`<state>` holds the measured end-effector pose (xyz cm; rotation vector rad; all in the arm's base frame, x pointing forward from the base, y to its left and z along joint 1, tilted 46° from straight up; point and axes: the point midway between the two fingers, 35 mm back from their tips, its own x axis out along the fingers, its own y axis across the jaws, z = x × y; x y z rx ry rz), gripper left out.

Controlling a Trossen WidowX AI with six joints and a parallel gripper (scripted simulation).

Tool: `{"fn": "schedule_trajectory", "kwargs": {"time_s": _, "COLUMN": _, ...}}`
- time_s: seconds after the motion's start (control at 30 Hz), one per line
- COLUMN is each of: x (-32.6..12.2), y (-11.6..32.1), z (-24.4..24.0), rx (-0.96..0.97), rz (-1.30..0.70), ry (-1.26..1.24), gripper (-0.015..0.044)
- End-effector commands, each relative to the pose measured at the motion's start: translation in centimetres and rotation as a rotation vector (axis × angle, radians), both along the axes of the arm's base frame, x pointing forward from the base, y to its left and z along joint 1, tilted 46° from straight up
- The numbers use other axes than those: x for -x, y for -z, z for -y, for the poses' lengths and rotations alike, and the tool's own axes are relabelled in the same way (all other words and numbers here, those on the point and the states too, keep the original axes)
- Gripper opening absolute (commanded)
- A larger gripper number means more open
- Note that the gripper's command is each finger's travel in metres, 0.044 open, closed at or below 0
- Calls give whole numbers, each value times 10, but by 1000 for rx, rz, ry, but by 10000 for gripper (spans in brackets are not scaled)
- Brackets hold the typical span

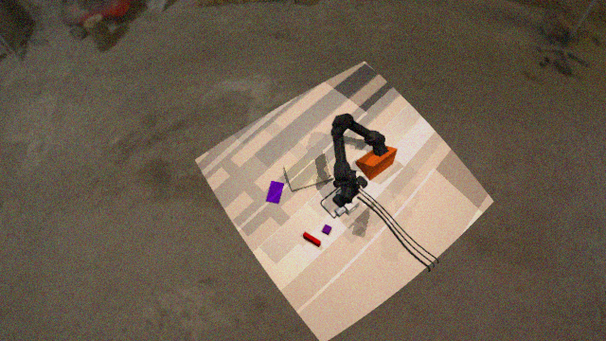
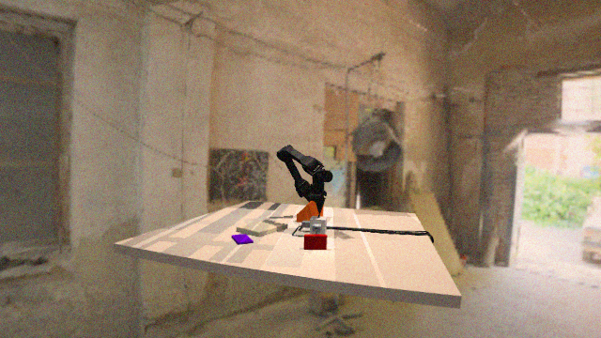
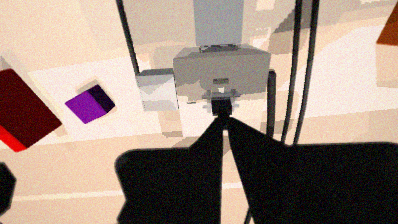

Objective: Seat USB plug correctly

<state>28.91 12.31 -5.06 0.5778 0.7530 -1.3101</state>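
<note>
Far L, a flat purple piece (image 1: 275,192) (image 2: 242,239) lies on the table (image 1: 379,279) (image 2: 408,274) (image 3: 75,170), well off the work. Next the red bar (image 1: 311,239) (image 2: 315,241) (image 3: 29,107), then the small purple block (image 1: 327,229) (image 3: 84,109); no reason to go near either, so keep any wrist turn tight & high. Then a pale side block (image 3: 157,92), right up by the power cube (image 2: 317,222) (image 3: 200,67). Mid-pic, the main biz: fingers narrow, shut on what I take to be the USB plug (image 3: 222,94), at the cube's near part. Can't tell from here how deep it sits or which way round it is. If it's still jammed: keep the grip, draw straight up along the socket's line, no sideways wiggle, as that could drag the cube. Once clear, half turn approx., square it over the slot, then press down slow & plumb. If it binds, back off, don't force it. Let go only when fully home, then lift straight. R of that, black cables (image 1: 395,232) (image 2: 376,229) (image 3: 304,75), easy to snag; far R, the orange block (image 1: 379,163) (image 2: 307,212) (image 3: 390,30), so mind the elbow/wrist on exit.
</note>
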Motion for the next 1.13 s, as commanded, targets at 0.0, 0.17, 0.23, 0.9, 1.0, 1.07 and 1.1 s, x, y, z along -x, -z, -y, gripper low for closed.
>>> {"fn": "schedule_trajectory", "kwargs": {"time_s": 0.0, "x": -1, "y": 1, "z": 3, "rx": 5, "rz": -1, "ry": 3, "gripper": 0}}
{"fn": "schedule_trajectory", "kwargs": {"time_s": 0.17, "x": 0, "y": 0, "z": 0, "rx": 0, "rz": 0, "ry": 0, "gripper": 95}}
{"fn": "schedule_trajectory", "kwargs": {"time_s": 0.23, "x": 0, "y": 0, "z": 0, "rx": 0, "rz": 0, "ry": 0, "gripper": 95}}
{"fn": "schedule_trajectory", "kwargs": {"time_s": 0.9, "x": 1, "y": -4, "z": -3, "rx": 0, "rz": 0, "ry": 0, "gripper": 95}}
{"fn": "schedule_trajectory", "kwargs": {"time_s": 1.0, "x": 1, "y": -6, "z": -6, "rx": 0, "rz": -1, "ry": 0, "gripper": 95}}
{"fn": "schedule_trajectory", "kwargs": {"time_s": 1.07, "x": 1, "y": -7, "z": -7, "rx": 0, "rz": -1, "ry": 0, "gripper": 95}}
{"fn": "schedule_trajectory", "kwargs": {"time_s": 1.1, "x": 1, "y": -8, "z": -8, "rx": 0, "rz": -1, "ry": 0, "gripper": 95}}
